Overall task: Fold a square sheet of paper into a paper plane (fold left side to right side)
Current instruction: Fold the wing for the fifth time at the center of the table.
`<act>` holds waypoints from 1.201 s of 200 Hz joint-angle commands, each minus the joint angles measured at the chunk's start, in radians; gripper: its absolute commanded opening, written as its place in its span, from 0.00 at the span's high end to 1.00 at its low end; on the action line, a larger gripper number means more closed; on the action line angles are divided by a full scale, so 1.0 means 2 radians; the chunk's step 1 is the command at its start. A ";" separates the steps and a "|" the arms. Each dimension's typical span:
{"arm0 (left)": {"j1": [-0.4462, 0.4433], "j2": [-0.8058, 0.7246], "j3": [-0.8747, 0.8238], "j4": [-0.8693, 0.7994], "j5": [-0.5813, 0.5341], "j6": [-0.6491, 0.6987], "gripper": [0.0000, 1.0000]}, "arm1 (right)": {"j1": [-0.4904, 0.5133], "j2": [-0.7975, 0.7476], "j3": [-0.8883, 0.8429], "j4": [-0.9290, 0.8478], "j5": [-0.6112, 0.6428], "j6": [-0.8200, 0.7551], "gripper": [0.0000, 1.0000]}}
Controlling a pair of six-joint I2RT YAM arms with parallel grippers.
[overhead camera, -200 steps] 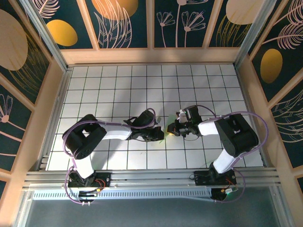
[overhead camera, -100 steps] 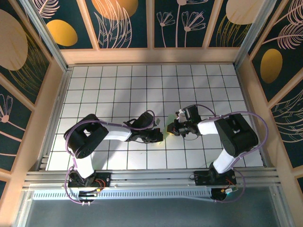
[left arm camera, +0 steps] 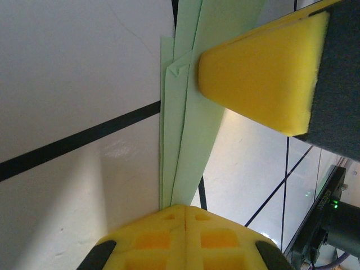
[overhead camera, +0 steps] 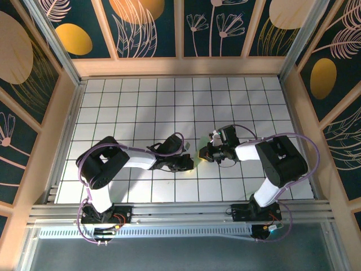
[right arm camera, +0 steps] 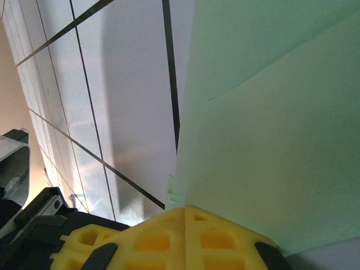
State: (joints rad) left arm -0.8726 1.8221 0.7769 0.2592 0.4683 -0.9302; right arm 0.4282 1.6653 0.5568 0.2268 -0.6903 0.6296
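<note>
Both arms are bent in toward each other over the white gridded table (overhead camera: 130, 101). Their tips almost meet a little nearer the table's near edge than its far one, about midway between its left and right edges.

The folded green paper (overhead camera: 198, 152) sits there between them, a small pale sliver from above, pinched from both sides.

The left tool (overhead camera: 190, 162) comes at it from the left. Its two yellow pads (left arm camera: 169, 239) are pressed tight together, and the paper runs out of the seam between them as a slim strip of several stacked layers. The edges of those layers are slightly staggered, and there is a small crease mark partway along. Further along the same strip, a yellow pad of the other arm (left arm camera: 264, 67) lies against it.

The right tool (overhead camera: 204, 153) reaches in from the right and is likewise clenched on the paper. Its wrist view shows the pads (right arm camera: 169, 239) closed, with a broad green face spreading out from them. A diagonal fold line crosses that face, and layered edges show just beside the pads.

I cannot tell whether the paper touches the table or hangs just over it.
</note>
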 commanded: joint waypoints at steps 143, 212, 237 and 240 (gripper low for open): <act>0.003 -0.045 0.027 -0.023 0.012 0.008 1.00 | 0.014 0.040 -0.012 -0.052 0.097 -0.014 1.00; 0.002 0.017 0.052 -0.007 0.027 0.017 1.00 | 0.017 0.045 -0.011 -0.048 0.097 -0.011 1.00; 0.002 0.023 0.054 -0.006 0.025 0.016 1.00 | 0.017 0.046 -0.011 -0.048 0.096 -0.011 1.00; 0.002 0.024 0.053 -0.005 0.024 0.016 1.00 | 0.017 0.046 -0.011 -0.048 0.096 -0.011 1.00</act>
State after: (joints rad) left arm -0.8688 1.8538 0.8558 0.2207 0.4953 -0.9173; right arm 0.4400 1.6718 0.5674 0.2207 -0.6788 0.6273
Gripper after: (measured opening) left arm 0.048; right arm 0.051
